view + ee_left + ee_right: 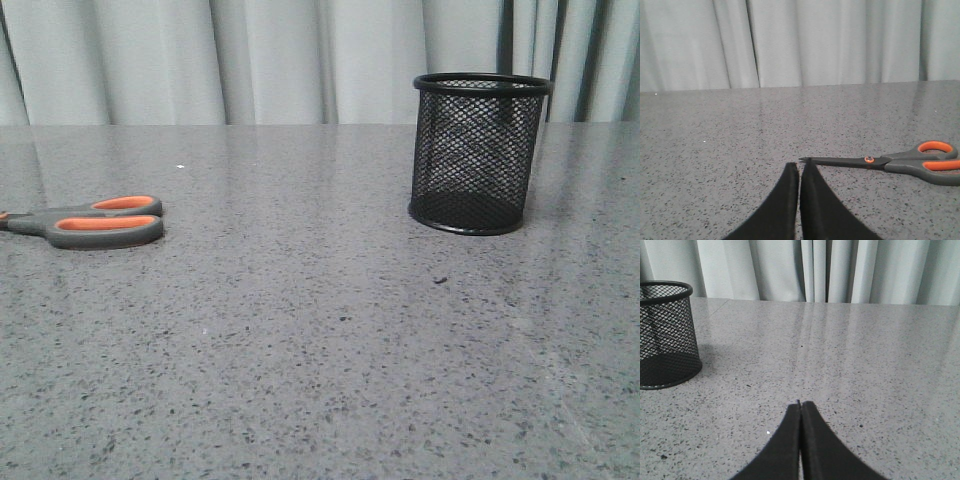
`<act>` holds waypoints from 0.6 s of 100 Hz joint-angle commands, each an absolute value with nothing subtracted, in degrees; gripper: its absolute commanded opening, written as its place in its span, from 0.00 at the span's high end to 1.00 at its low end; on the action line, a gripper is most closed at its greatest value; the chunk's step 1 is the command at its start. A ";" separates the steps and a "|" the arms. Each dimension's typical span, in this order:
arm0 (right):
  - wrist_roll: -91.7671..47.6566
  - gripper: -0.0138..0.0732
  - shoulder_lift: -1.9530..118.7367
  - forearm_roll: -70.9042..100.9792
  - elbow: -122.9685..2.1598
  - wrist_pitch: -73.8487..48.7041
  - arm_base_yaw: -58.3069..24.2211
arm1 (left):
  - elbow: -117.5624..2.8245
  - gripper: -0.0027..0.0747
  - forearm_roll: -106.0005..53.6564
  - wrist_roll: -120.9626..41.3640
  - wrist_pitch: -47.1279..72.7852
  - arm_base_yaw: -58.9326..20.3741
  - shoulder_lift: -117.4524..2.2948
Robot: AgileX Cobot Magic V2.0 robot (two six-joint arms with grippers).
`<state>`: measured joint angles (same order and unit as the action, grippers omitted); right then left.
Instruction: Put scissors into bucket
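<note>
The scissors (pixel 95 224), with dark grey handles and orange-lined loops, lie flat on the grey speckled table at the far left of the front view; their blades run off the frame's edge. In the left wrist view the scissors (pixel 900 164) lie closed, blade tip close to my left gripper (pixel 799 166), which is shut and empty. The black wire-mesh bucket (pixel 478 152) stands upright at the back right and looks empty. It also shows in the right wrist view (pixel 665 335), off to the side of my right gripper (pixel 800 404), which is shut and empty. Neither gripper shows in the front view.
The grey speckled table (pixel 320 350) runs back to a pale curtain (pixel 260 60). Nothing else stands on the table between the scissors and the bucket.
</note>
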<state>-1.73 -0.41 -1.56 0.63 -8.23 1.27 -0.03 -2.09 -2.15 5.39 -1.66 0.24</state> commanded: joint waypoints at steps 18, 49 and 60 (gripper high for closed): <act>-1.91 0.92 -1.52 -1.67 2.17 -3.84 1.46 | 0.91 0.99 -2.38 -1.64 1.27 -1.58 1.67; -1.91 0.92 -1.52 3.26 2.17 -3.84 1.46 | 0.91 0.99 -8.35 -1.64 1.35 -1.58 1.67; -1.91 0.92 -1.52 3.85 2.17 -3.61 1.46 | 0.91 0.99 -11.92 -1.64 1.35 -1.58 1.67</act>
<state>-1.73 -0.41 3.00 0.63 -8.23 1.27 -0.03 -8.66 -2.15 5.39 -1.66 0.24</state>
